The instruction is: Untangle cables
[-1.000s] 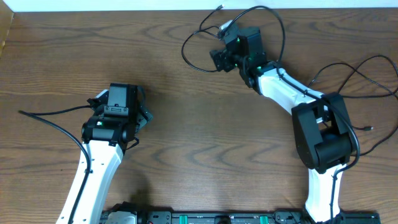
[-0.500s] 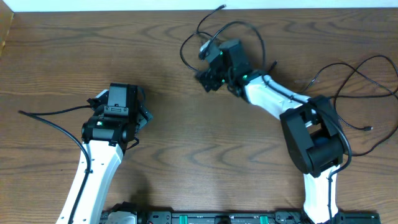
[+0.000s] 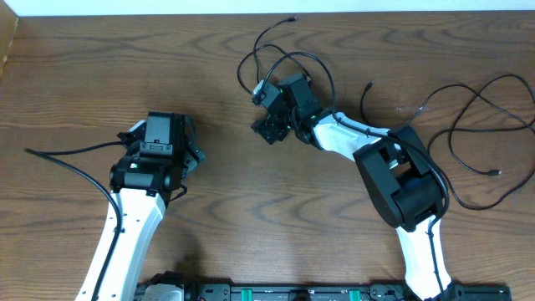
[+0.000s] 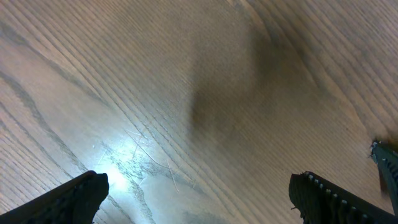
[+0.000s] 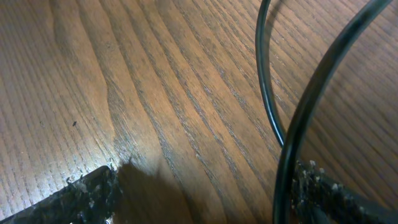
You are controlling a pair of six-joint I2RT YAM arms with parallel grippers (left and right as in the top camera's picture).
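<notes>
Thin black cables loop on the wooden table. One bundle (image 3: pixel 276 58) curls around my right gripper (image 3: pixel 269 128) at the back centre, its small plug (image 3: pixel 291 18) near the far edge. More cables (image 3: pixel 485 125) sprawl at the right. In the right wrist view my right gripper (image 5: pixel 199 196) is open over bare wood, and one black cable (image 5: pixel 311 106) runs down along the inner face of its right finger (image 5: pixel 336 199), with a thinner strand (image 5: pixel 264 93) beside it. My left gripper (image 4: pixel 199 199) stands wide open above bare wood, far from any cable.
The left arm (image 3: pixel 155 159) rests at the table's left middle, its own thick black wire (image 3: pixel 63 157) trailing to the left. A black rail (image 3: pixel 292 293) lines the front edge. The table's back edge (image 3: pixel 167 15) meets a white strip.
My right gripper has swung left and toward the front, dragging the cable loops along with it. The left arm has not moved.
</notes>
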